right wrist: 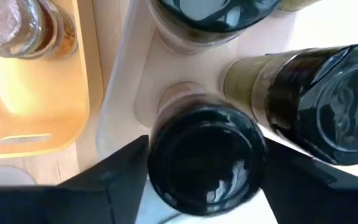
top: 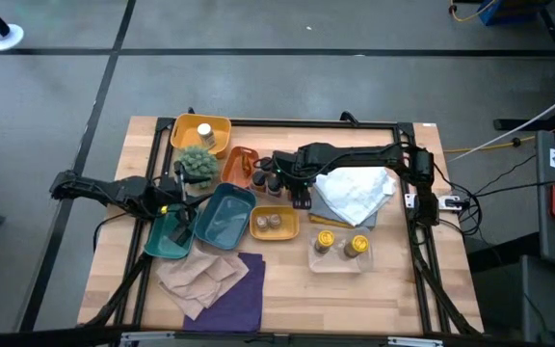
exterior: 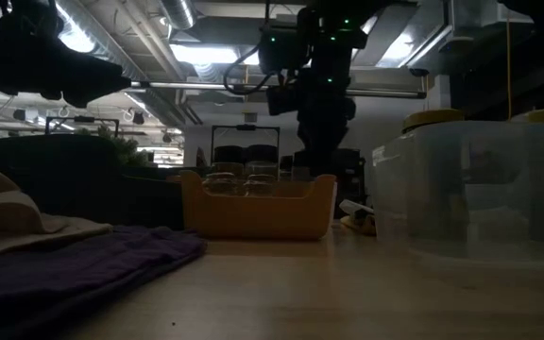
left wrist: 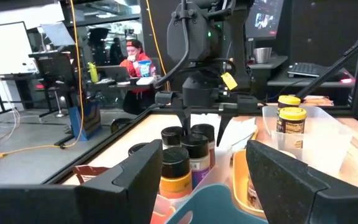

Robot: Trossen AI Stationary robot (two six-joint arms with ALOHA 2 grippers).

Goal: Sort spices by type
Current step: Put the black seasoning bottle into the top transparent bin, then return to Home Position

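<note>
right gripper point(right wrist: 197, 186) over dark-lidded jars point(top: 279, 175) mid-counter, fingers spread astride one jar point(right wrist: 205, 158), apparently just released among its kind. left gripper point(top: 179, 207) open, idle above teal tray point(top: 167, 246).

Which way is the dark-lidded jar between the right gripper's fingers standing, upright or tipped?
Upright. In the right wrist view, the dark-lidded jar shows its round lid face-on between the right gripper fingers, which flank it; whether they touch it, cannot tell.

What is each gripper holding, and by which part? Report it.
Left gripper: open, holding nothing. Right gripper: straddles a black-lidded spice jar at its lid; whether it grips cannot be told.
</note>
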